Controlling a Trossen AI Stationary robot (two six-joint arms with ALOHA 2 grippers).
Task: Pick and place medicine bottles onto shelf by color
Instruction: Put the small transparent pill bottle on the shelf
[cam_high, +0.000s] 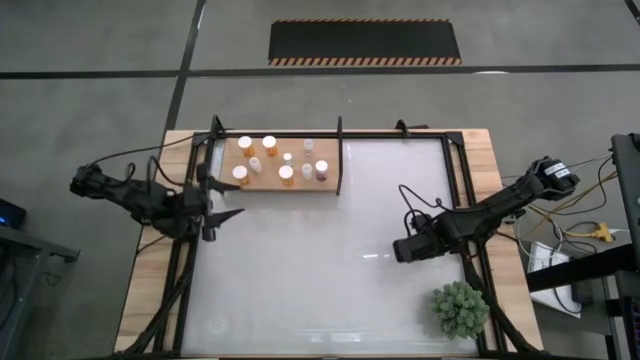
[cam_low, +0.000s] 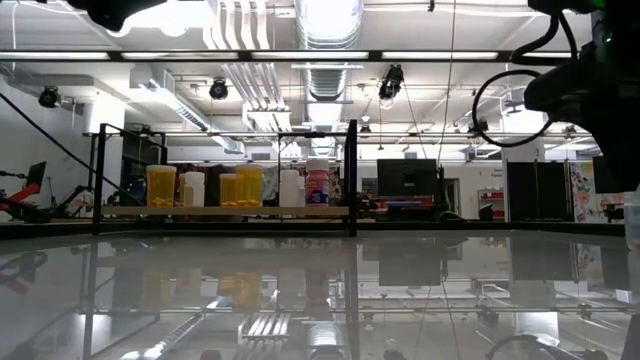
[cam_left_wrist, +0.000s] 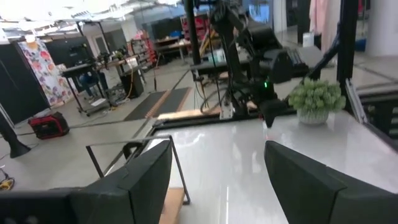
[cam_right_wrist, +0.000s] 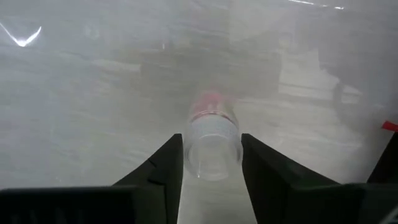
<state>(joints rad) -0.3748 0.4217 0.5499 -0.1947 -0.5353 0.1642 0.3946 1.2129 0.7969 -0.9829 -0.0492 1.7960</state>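
Jaws of my right gripper (cam_right_wrist: 210, 163) bracketed a clear medicine bottle (cam_right_wrist: 212, 144), seemingly mid-pick, grip unconfirmed; a carry to the shelf (cam_high: 262, 185) should follow, left gripper (cam_high: 222, 198) open beside it.

Two dark jointed arms — black cables looping alongside (a green light on one).

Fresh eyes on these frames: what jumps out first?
The cluster of white-capped medicine bottles on the wooden shelf at the table's far left corner. Next, the right gripper low over the white tabletop toward the right side, its fingers flanking a single clear bottle with something pink in it. The spiky green plant sits at the near right corner; the left gripper waits open just in front of the shelf.
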